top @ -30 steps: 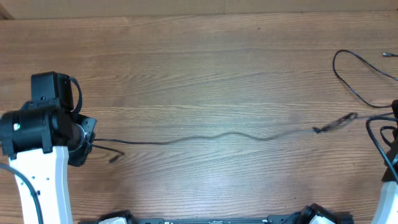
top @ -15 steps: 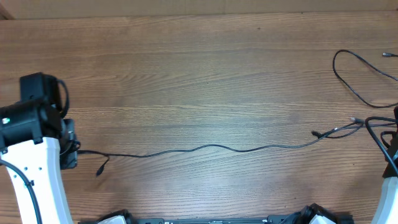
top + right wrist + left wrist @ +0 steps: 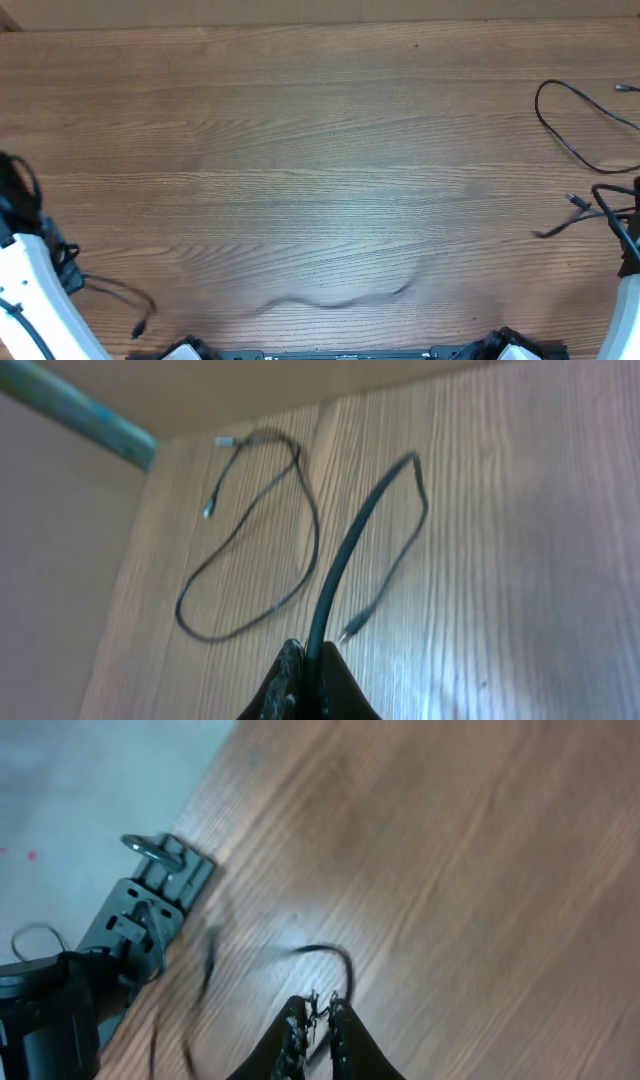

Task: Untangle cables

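My left gripper [image 3: 316,1012] is shut on a thin black cable [image 3: 332,956]. In the overhead view that cable [image 3: 120,290] curls from my left arm [image 3: 30,290] to a small plug at the front left. A blurred length of cable [image 3: 335,297] lies across the front middle. My right gripper [image 3: 306,658] is shut on a second cable [image 3: 352,535], which loops away and ends in a plug near the jaws. Overhead, it [image 3: 600,205] sits at the right edge. A third cable [image 3: 570,130] lies in a loose loop at the far right and also shows in the right wrist view [image 3: 255,525].
The table's front edge and a black clamp [image 3: 150,895] show in the left wrist view. A short blurred streak of cable [image 3: 550,230] lies left of my right arm [image 3: 628,300]. The arm bases [image 3: 350,352] line the front edge.
My left arm has swung left and toward the front edge, dragging its cable along. The long stretched cable has gone slack and slid toward the front. The right arm has barely moved.
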